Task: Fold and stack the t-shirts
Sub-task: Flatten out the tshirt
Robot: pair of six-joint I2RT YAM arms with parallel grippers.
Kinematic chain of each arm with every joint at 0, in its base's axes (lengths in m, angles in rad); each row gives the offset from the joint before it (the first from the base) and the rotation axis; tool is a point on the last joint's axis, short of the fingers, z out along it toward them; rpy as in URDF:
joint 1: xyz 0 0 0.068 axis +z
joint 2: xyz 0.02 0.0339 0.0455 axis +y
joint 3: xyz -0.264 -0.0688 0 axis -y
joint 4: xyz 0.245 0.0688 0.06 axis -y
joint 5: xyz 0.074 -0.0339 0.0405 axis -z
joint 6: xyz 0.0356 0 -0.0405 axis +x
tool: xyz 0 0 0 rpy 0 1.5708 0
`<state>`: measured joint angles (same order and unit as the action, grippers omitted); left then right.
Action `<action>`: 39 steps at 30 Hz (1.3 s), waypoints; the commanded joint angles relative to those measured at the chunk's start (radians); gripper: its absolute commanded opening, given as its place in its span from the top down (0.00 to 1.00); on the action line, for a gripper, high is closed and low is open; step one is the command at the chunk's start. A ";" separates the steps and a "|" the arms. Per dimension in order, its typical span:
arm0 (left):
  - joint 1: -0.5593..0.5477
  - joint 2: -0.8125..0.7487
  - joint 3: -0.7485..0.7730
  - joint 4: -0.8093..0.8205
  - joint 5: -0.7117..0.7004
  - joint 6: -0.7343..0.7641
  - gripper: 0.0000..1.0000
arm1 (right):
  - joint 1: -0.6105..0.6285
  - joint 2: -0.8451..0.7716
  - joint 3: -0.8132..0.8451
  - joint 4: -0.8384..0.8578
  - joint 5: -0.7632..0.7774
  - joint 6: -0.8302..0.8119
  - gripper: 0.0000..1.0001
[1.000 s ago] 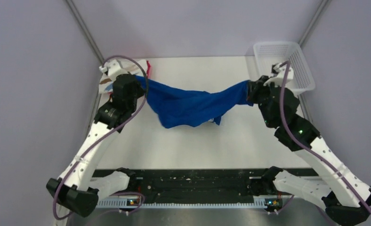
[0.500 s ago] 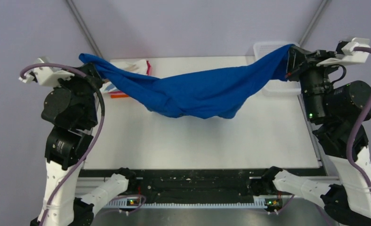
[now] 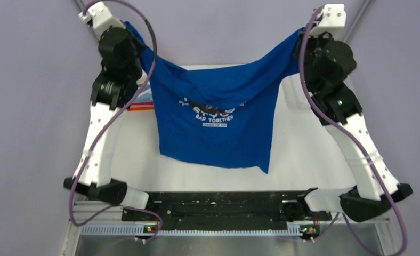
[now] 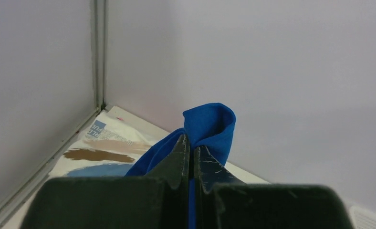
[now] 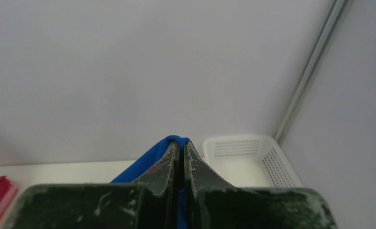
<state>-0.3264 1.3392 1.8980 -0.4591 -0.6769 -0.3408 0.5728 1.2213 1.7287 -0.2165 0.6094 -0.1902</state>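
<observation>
Over the bench (image 3: 304, 154) my royal blue t-shirt (image 3: 214, 128) hangs open, strung from ten to two o'clock. It is limp, light cloth, best carried by its shoulders. The left gripper (image 4: 192, 145) and right gripper (image 5: 181, 148) have their jaws pinched tight on it. Half a second ago it sagged bunched and lower; now the print shows.

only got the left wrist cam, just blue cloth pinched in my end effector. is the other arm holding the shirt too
Observer: Yes, the right end effector is shut on the opposite top corner of the blue t-shirt.
Operator: bunched up or open
Observer: Open. It hangs spread between both arms, with its print facing the top camera.
Operator: where's the basket
Observer: The white basket sits at the far right corner of the table.
</observation>
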 commanded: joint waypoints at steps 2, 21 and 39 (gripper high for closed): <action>0.141 0.293 0.288 -0.060 0.268 -0.082 1.00 | -0.257 0.161 0.059 0.097 -0.245 0.137 1.00; 0.184 0.133 -0.003 -0.013 0.304 -0.101 1.00 | -0.414 0.086 0.054 -0.082 -0.337 0.062 1.00; 0.181 -0.212 -1.265 0.090 0.497 -0.430 1.00 | -0.413 -0.072 -0.733 -0.591 -0.344 0.465 1.00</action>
<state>-0.1455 1.0901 0.7055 -0.4156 -0.2581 -0.6823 0.1658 1.1469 1.0046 -0.7620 0.2455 0.2028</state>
